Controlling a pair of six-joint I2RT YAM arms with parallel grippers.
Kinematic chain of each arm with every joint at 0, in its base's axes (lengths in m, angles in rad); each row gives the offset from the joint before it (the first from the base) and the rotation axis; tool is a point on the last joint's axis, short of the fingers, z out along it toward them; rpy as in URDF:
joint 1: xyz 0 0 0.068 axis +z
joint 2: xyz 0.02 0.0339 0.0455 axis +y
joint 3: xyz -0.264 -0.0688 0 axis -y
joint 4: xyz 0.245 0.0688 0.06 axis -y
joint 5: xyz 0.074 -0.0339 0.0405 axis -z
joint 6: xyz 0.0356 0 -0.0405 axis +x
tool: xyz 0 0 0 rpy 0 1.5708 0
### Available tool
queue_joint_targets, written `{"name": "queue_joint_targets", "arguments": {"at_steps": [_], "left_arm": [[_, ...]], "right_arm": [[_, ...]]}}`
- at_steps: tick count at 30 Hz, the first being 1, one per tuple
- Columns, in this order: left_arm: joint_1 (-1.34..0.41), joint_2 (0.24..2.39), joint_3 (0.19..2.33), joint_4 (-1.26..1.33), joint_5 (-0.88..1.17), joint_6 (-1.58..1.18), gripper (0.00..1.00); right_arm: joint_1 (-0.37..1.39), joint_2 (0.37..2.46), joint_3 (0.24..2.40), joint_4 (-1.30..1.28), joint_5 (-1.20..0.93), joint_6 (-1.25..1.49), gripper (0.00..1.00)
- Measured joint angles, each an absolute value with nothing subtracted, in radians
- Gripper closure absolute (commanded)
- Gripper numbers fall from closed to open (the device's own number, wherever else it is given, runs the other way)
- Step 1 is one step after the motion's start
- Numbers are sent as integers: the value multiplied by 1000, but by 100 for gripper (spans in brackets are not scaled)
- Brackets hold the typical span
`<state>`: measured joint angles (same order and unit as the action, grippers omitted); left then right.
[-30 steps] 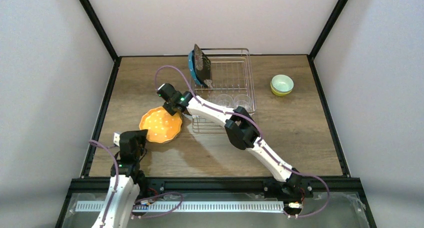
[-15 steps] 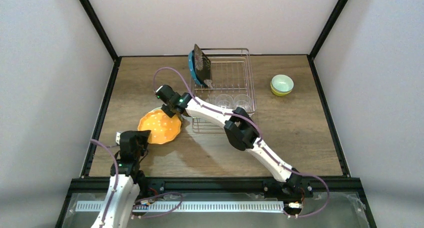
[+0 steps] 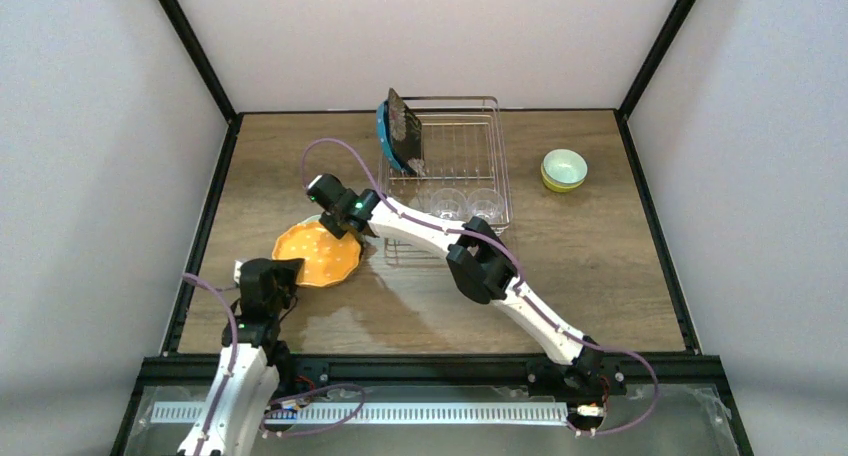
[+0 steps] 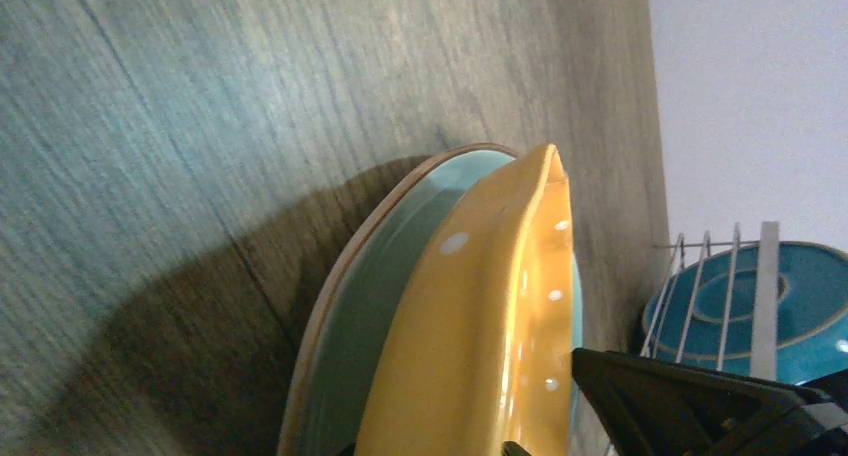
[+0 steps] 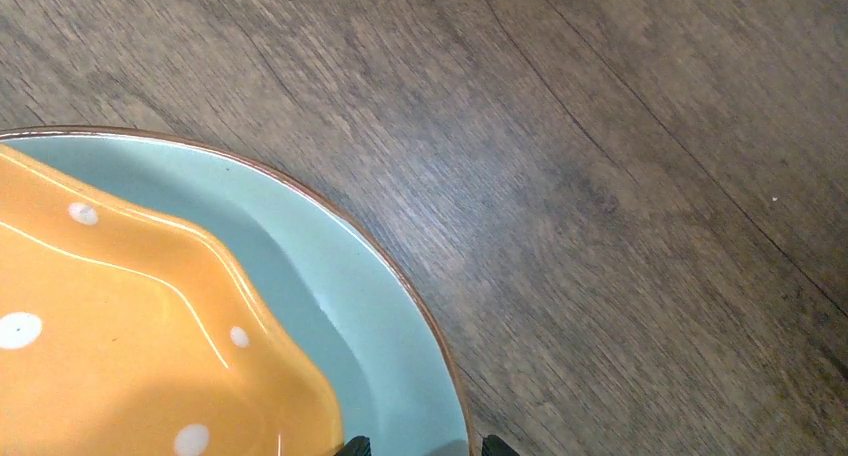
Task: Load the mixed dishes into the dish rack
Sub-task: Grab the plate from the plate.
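The orange white-dotted plate (image 3: 312,254) rests in the pale green plate (image 5: 330,276) on the table's left side. My right gripper (image 3: 350,226) stands open at their far right edge, its fingertips (image 5: 358,444) either side of the green rim. My left gripper (image 3: 272,274) is open at the near left edge. The orange plate (image 4: 480,306) fills the gap between its jaws, with the green plate (image 4: 380,276) underneath. The dish rack (image 3: 497,156) holds a blue plate (image 3: 383,131) and a black square plate (image 3: 403,128) upright, plus two glass cups (image 3: 445,200).
Two stacked bowls (image 3: 564,168), mint over yellow-green, sit right of the rack. The right arm stretches diagonally across the table in front of the rack. The black frame rail runs close along the table's left edge beside the left gripper.
The right gripper and both plates slid toward the near left, bringing the orange plate's rim in between the left jaws. The left jaws have narrowed a little.
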<state>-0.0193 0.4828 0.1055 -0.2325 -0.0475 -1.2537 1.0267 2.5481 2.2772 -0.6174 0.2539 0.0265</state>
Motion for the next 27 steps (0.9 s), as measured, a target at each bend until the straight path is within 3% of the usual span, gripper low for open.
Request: {"name": "queue_joint_targets", "arguments": {"at_steps": [5,12,27], "left_arm": [[-19,465,105,-194,-46,-1259,61],[-20,401,105,-258,-59,-1255,96],[-22,299,156,-400,-96,-1238,97]], "right_arm": [[1027,2548,2277,-617,271,25,33],[1039,2548,2277,-617,287,25,32],[1081,2511,2270,-655,390,27,22]]}}
